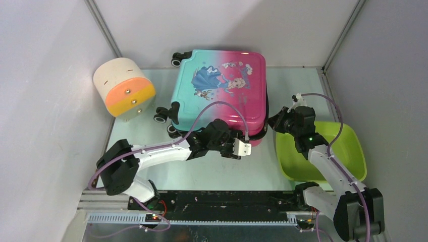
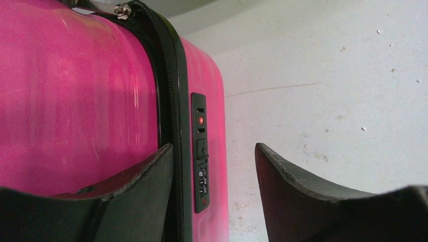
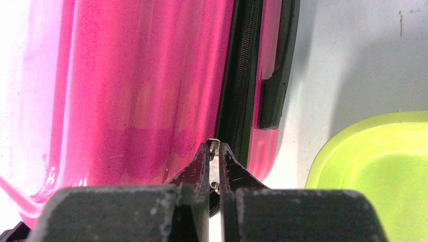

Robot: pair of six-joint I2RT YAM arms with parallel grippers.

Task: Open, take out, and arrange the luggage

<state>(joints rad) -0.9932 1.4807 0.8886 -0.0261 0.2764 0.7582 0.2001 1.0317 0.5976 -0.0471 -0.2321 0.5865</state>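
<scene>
**Luggage, closed, lying flat; two grippers at its near pink edge**

Right gripper [image 3: 214, 145]: black fingers, scuffed, pressed together on a thin metal zipper pull [image 3: 215, 171]. Directly ahead of the tips runs the black toothed zipper [image 3: 241, 75] dividing the two glossy pink shell halves. Just right of the tips is a black moulded side handle [image 3: 275, 96], lying flat against the shell. Further right and near is a lime-green plastic tub [image 3: 373, 171] with rounded corners and a smooth wall; the arm crosses over it.

Left gripper [image 2: 214, 146]: jaws well apart, gripping nothing. One curved black finger [image 2: 146, 186] overlaps the pink shell at the zip line; the other stands clear over the table [image 2: 328, 75], a pale, speckled surface. Between them, nearer the first, is a black combination lock [image 2: 200, 151] with number wheels and a red dot.

The luggage [image 1: 222, 85]: hard shell, teal fading to pink, cartoon princess print facing up, black wheels [image 1: 161, 117] on its far-left side. It lies beyond both grippers, mid-table.

Far left of the left gripper is a cream-and-orange cylinder [image 1: 123, 88], on its side, close beside the luggage.
</scene>
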